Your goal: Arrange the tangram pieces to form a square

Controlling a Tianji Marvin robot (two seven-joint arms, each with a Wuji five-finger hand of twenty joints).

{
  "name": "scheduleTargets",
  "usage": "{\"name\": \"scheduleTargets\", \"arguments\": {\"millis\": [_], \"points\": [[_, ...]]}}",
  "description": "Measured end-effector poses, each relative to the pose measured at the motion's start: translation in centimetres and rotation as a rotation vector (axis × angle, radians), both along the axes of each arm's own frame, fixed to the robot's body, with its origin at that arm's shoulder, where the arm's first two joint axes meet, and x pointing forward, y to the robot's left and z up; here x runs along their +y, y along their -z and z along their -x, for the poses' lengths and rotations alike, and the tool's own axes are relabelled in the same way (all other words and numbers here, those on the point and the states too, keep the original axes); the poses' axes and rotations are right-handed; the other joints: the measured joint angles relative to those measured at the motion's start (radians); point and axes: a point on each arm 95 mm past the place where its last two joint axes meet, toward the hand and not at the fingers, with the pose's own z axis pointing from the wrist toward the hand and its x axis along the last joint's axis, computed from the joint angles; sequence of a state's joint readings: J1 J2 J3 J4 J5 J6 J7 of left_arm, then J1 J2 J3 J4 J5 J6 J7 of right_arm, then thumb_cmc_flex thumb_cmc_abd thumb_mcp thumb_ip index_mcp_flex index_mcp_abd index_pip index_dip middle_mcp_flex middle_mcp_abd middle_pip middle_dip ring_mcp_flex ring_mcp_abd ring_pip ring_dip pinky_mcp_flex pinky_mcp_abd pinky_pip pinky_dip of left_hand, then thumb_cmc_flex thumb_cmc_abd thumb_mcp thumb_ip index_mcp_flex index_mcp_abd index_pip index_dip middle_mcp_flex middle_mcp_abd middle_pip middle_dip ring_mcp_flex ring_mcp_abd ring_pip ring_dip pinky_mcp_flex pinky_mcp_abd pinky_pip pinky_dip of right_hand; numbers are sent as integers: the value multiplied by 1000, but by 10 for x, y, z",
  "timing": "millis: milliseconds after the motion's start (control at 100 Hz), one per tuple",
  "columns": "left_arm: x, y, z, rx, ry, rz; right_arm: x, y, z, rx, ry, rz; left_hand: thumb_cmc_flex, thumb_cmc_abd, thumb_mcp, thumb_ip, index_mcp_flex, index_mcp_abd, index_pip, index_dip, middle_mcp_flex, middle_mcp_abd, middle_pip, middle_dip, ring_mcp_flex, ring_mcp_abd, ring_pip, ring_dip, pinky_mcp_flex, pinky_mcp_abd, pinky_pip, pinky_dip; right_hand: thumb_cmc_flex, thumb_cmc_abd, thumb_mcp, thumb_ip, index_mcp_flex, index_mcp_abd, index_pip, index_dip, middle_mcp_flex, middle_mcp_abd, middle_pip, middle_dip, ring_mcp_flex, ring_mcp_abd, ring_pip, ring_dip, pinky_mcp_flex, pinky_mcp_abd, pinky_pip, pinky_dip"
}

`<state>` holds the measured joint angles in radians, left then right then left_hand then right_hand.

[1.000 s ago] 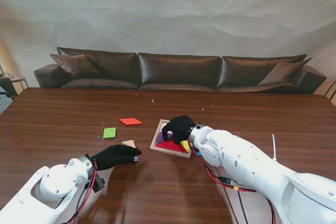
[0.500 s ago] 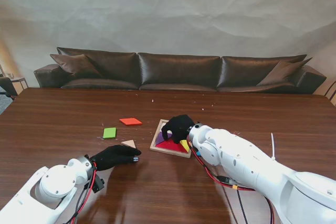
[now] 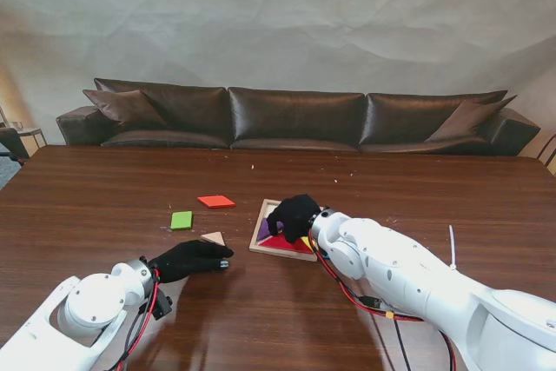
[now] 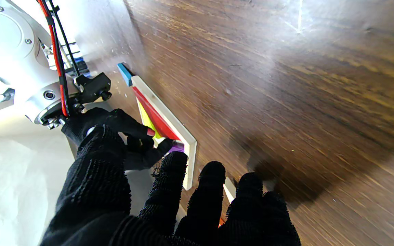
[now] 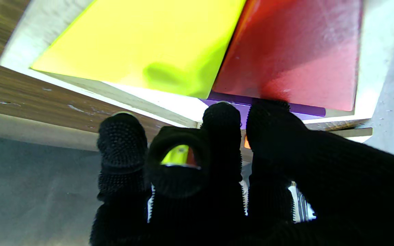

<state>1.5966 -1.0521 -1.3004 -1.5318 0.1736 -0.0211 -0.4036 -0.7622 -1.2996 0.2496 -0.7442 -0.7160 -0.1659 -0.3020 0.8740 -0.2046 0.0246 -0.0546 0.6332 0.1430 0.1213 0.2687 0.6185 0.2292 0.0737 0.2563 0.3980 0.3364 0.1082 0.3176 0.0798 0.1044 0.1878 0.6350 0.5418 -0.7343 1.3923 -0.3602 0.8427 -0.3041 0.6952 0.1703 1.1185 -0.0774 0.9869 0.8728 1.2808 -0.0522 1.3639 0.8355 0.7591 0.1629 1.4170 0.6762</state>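
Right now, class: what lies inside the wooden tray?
Inside the tray lie a red piece, a purple piece and a yellow piece. The right hand covers the rest of the tray, so anything under it is hidden.

Pale wooden square tray (image 3: 257, 248), centre frame: red triangle piece (image 3: 292, 245), yellow piece (image 5: 142, 44), purple piece (image 3: 263, 229). Left of centre: orange flat piece (image 3: 216, 202), green square piece (image 3: 182, 220), tan triangle piece (image 3: 213, 237). Dark brown woodgrain table (image 3: 104, 188)

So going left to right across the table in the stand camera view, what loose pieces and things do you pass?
Green square piece → orange piece → beige triangle piece → wooden tray with the right hand over it.
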Motion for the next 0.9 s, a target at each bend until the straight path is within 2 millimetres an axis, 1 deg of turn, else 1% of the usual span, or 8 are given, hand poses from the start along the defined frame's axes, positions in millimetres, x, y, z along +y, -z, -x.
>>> {"name": "scheduleTargets", "arguments": {"millis": [90, 160, 290, 360, 490, 610, 800, 900], "points": [[0, 0, 0, 0, -1, 1, 0, 0, -2, 3, 7, -1, 0, 0, 0, 0, 0, 0, 0, 0, 0, 0, 0, 0, 0, 0, 0, 0, 0, 0, 0, 0, 0, 0, 0, 0, -5, -23, 5, 35, 0, 0, 0, 0, 0, 0, 4, 0, 0, 0, 0, 4], [0, 0, 0, 1, -2, 2, 0, 0, -3, 5, 11, 0, 0, 0, 0, 0, 0, 0, 0, 0, 0, 0, 0, 0, 0, 0, 0, 0, 0, -1, 0, 0, 0, 0, 0, 0, -5, -35, 7, 41, 0, 0, 0, 0, 0, 0, 4, 0, 0, 0, 0, 16], [0, 0, 0, 2, -2, 2, 1, 0, -5, 5, 13, 2, 0, 0, 0, 0, 0, 0, 0, 0, 0, 0, 0, 0, 0, 0, 0, 0, 0, -1, 0, 0, 0, 0, 0, 0, -30, -33, 7, 43, 0, 0, -1, 0, 0, 0, 4, 0, 0, 0, 0, 17], [0, 0, 0, 2, -2, 2, 2, 0, -6, 6, 18, 6, 0, 0, 0, 0, 0, 0, 0, 0, 0, 0, 0, 0, 0, 0, 0, 0, 0, -1, 0, 0, 0, 0, 0, 0, -69, -13, -12, 43, -1, 0, -1, 0, 0, 0, 4, 0, 0, 0, 0, 18], [0, 0, 0, 3, -3, 1, 3, -1, -8, 15, 32, 11, 0, 0, 0, 0, 0, 0, 0, 0, 0, 0, 0, 0, 0, 0, 0, 0, 0, -1, 0, 0, 0, 0, 0, 0, -86, -4, -23, 43, -2, 0, -2, 0, 0, 0, 4, 0, 0, -1, 0, 18], [0, 0, 0, 4, -4, 0, 3, -2, -11, 19, 40, 16, 0, 0, 0, 0, 0, 0, 0, 0, 0, 0, 0, 0, 0, -4, 0, 0, 0, -5, 0, 0, 0, 1, 0, 0, -92, 45, -54, 41, -2, 0, -2, 0, 0, -1, 4, 0, 0, -1, 0, 18], [0, 0, 1, 7, -6, -1, 2, -2, -15, 29, 55, 17, 0, 0, 0, 0, 0, 0, 0, 0, 0, 0, 0, 0, 0, -11, 0, 0, 0, -11, -1, 0, 0, 1, 0, 0, -102, 50, -67, 39, -2, 0, -2, 0, 0, -1, 4, 0, 0, -1, 0, 18], [0, 0, 1, 8, -4, -2, 2, -2, -17, 32, 63, 20, 0, 0, 0, 0, 0, 0, 0, 0, 0, 0, 0, 0, 0, -11, 0, 0, 0, -11, -2, 0, 0, 1, 0, 0, -132, 47, -55, 41, -2, 0, -2, 0, 0, -1, 4, 0, 0, -1, 0, 18]]}}
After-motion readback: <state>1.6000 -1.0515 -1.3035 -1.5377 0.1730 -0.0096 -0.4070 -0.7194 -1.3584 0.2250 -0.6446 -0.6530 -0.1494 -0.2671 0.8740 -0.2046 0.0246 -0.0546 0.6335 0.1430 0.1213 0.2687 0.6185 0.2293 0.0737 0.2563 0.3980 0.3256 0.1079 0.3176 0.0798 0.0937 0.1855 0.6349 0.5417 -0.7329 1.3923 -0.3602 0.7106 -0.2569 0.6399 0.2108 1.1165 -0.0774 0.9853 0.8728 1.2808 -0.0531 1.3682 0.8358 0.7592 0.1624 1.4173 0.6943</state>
